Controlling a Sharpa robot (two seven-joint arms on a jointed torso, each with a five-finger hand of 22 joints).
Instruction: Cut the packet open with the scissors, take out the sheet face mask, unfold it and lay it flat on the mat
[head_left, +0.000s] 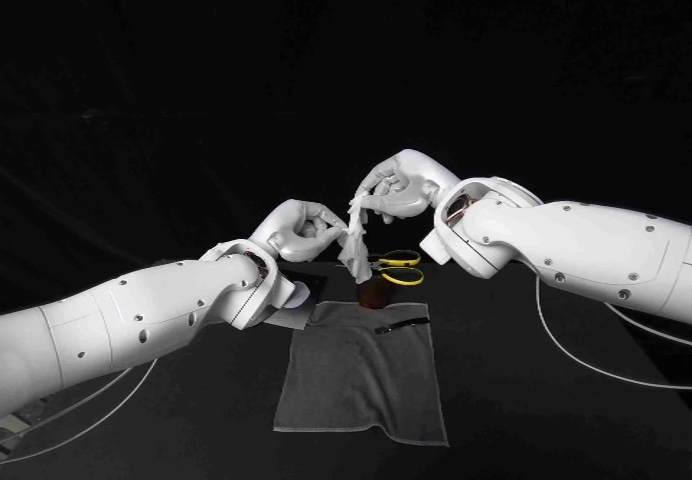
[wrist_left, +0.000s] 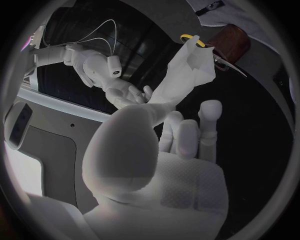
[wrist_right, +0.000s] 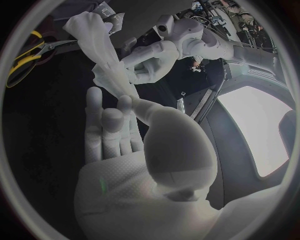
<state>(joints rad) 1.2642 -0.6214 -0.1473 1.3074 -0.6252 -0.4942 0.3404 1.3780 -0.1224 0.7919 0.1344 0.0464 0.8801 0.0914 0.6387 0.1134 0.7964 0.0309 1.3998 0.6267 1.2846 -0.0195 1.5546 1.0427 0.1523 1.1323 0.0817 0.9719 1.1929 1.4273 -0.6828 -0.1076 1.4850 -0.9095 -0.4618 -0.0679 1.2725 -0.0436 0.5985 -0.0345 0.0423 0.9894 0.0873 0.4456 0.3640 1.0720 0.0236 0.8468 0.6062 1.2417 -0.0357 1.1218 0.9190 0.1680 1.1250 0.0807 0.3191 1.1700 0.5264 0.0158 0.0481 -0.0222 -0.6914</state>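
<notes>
Holds the bunched sheet face mask (head_left: 356, 240) aloft near the far end of the mat (head_left: 361, 380), pinched in fingers of left hand (head_left: 306, 232) and right hand (head_left: 397, 192); risks tearing or dropping it if tugged unevenly.

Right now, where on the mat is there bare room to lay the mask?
The mat is bare from the black strip to its near edge. Crowded beyond its far edge: scissors and brown tub, with left hand and right hand holding the mask above.
</notes>
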